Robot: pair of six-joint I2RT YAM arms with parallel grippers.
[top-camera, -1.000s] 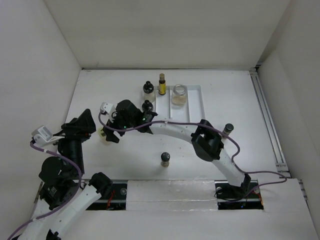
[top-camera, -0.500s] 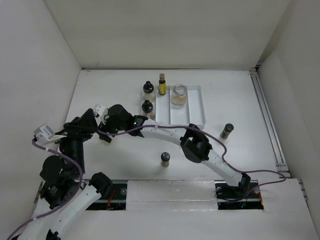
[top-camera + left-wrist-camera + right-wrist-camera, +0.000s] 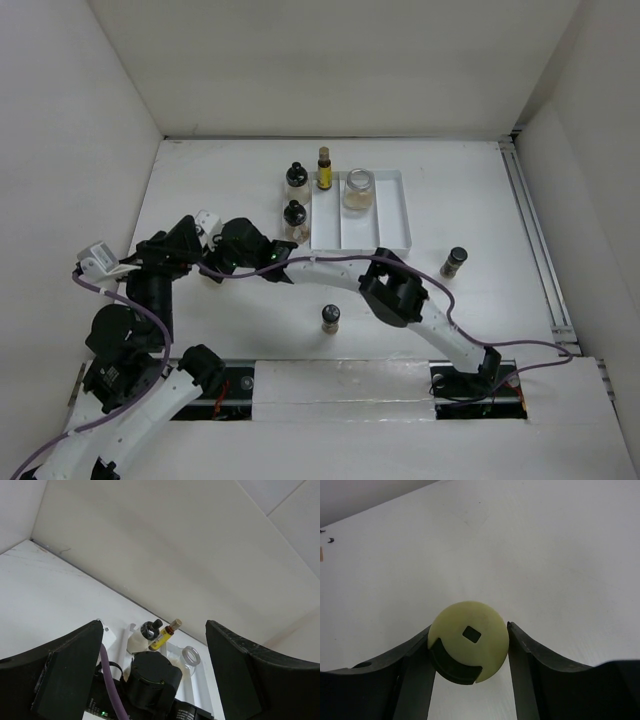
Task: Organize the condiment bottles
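My right gripper [image 3: 469,642] reaches far left and is closed round a small bottle with a pale yellow lid [image 3: 468,635], which stands on the table; both fingers touch the lid's sides. In the top view this gripper [image 3: 213,268] hides the bottle. My left gripper [image 3: 155,630] is open and empty, raised just left of it [image 3: 185,238]. A wide glass jar [image 3: 358,190] stands in the white tray [image 3: 395,228]. A slim yellow bottle [image 3: 324,168] and two black-capped jars [image 3: 295,177] [image 3: 294,214] stand at the tray's left edge.
One dark bottle [image 3: 331,318] stands at the near middle of the table and another [image 3: 454,262] right of the tray. The right arm [image 3: 330,268] stretches across the table's middle. White walls close the left, back and right.
My right gripper has moved slightly left and down and closed on the pale-lidded bottle. My left arm has shifted slightly towards the right.
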